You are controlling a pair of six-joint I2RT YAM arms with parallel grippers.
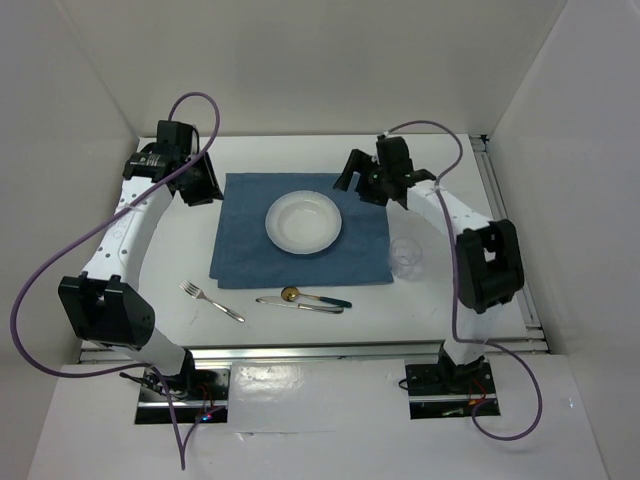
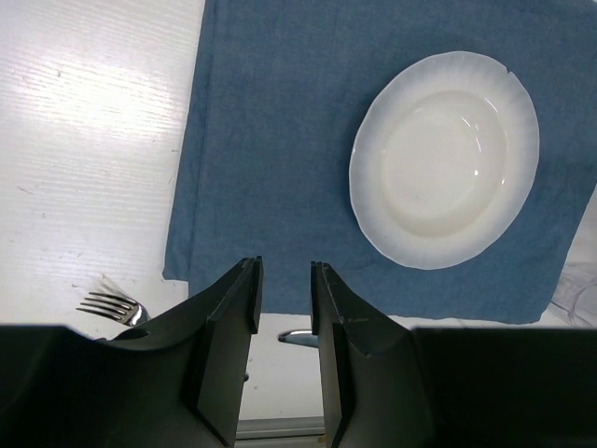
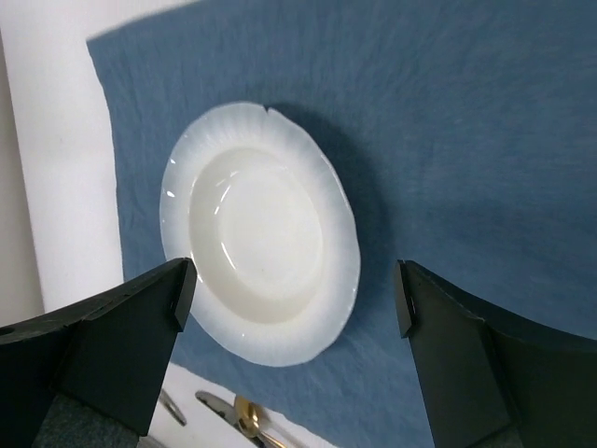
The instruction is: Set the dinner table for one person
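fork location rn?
Top view: the fork lies on the bare dinner table, on the robot's left side, just off the blue placemat at its near-left corner and left of the spoon.

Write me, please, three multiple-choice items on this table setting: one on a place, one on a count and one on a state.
1. Where does the plate lie?
A. on the blue placemat
B. beside it
C. in a gripper

2. How many pieces of cutlery lie on the table?
A. one
B. two
C. three

3. How does the right gripper stand?
A. shut tight
B. open wide, empty
C. shut on the plate

Answers:
1 A, the plate sits mid-mat.
2 C, a fork, a knife and a spoon lie by the mat's near edge.
3 B, its jaws stand far apart with nothing between them.
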